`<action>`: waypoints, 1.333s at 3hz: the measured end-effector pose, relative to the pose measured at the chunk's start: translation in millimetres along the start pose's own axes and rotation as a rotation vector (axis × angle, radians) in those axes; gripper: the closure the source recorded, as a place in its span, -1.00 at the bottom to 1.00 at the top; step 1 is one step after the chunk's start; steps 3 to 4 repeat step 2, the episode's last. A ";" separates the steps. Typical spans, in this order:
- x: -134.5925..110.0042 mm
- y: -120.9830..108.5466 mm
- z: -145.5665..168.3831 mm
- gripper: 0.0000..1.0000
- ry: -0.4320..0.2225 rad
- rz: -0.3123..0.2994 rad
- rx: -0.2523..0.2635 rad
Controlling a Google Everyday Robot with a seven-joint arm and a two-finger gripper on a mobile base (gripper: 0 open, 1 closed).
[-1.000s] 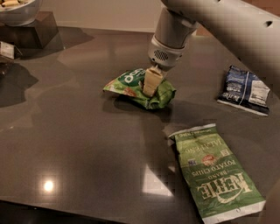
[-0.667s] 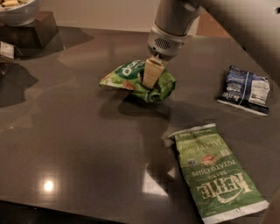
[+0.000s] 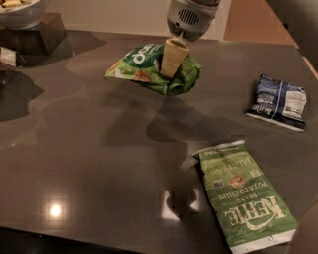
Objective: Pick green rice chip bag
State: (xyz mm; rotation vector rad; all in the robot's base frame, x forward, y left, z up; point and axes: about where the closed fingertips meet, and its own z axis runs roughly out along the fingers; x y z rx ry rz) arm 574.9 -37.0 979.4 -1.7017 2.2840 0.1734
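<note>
Dark, glossy tabletop (image 3: 89, 158) fills your view, with a bright spot of lamp glare near its front left. At the top centre you have the robot's grey, round-bodied gripper (image 3: 171, 70) coming down from above, and its beige finger (image 3: 175, 53) presses into the middle of the small puffy light-green rice chip bag (image 3: 141, 62). The gripper is clenched on that bag: the foil crumples and folds around the finger, and the second finger is hidden behind the bag. You can see the bag tilted, its dark green oval logo turned up towards the left, and its shadow lies on the table below and to the right, so it seems to hang clear of the surface.

Well apart, at the front right, you have the long flat green Kettle potato chips bag (image 3: 246, 201) lying face up. At the right edge lies the dark blue and white snack bag (image 3: 278, 101), also flat. In the far left corner a pale bowl (image 3: 22, 12) sits on a dark block (image 3: 37, 39).
</note>
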 end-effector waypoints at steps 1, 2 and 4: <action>-14.5 -10.4 -21.4 1.00 -0.053 -0.025 0.046; -20.9 -14.7 -21.2 1.00 -0.075 -0.027 0.064; -20.9 -14.7 -21.2 1.00 -0.075 -0.027 0.064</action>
